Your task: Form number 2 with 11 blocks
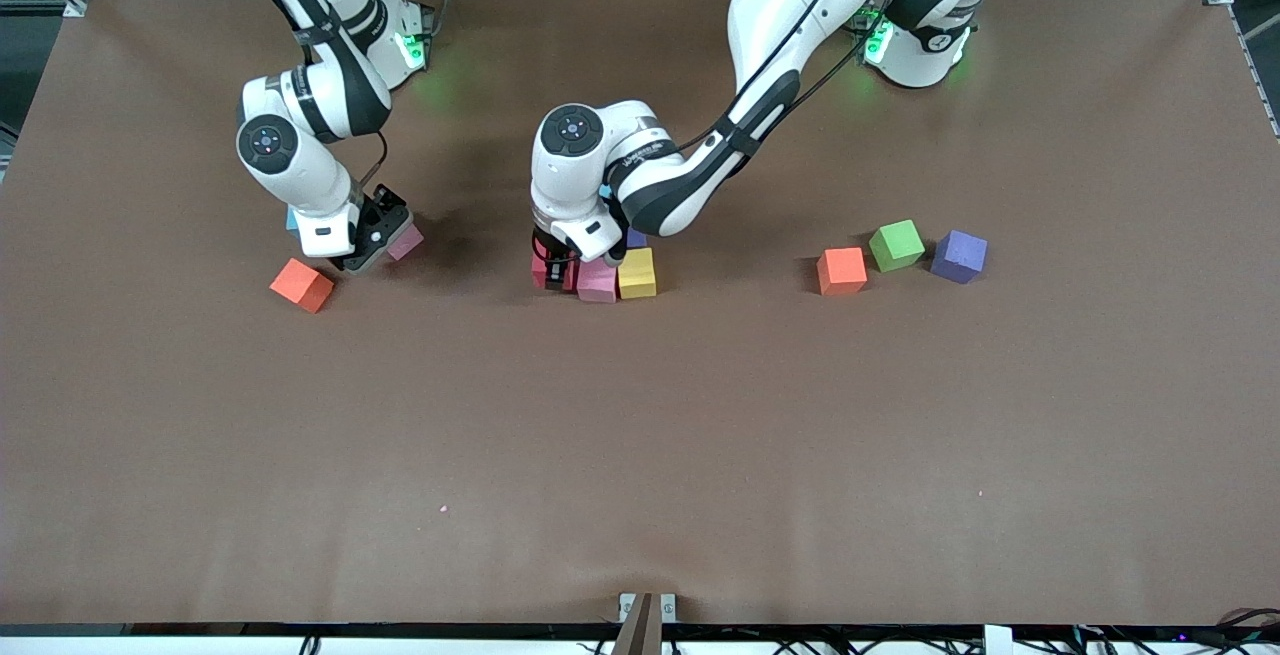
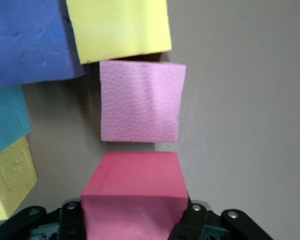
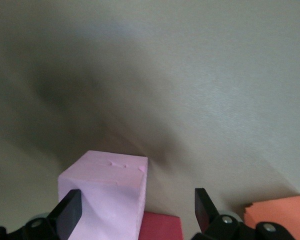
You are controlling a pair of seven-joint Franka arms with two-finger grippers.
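My left gripper (image 1: 553, 273) (image 2: 133, 216) is low at mid-table, shut on a red block (image 1: 545, 271) (image 2: 135, 175). That block sits beside a pink block (image 1: 597, 281) (image 2: 140, 102), then a yellow block (image 1: 637, 272) (image 2: 120, 27), with a purple one (image 1: 636, 237) (image 2: 27, 40) farther from the front camera. The arm hides most of this group, so I cannot tell whether it forms the number 2. My right gripper (image 1: 375, 243) (image 3: 137, 210) stands open around another pink block (image 1: 406, 241) (image 3: 105, 195), which lies against one finger.
An orange block (image 1: 301, 285) (image 3: 280, 212) lies beside the right gripper. Orange (image 1: 841, 270), green (image 1: 896, 244) and purple (image 1: 959, 255) blocks sit toward the left arm's end. Cyan (image 2: 5, 120) and yellow (image 2: 10, 180) blocks adjoin the group. A red block (image 3: 160, 227) shows under the right gripper.
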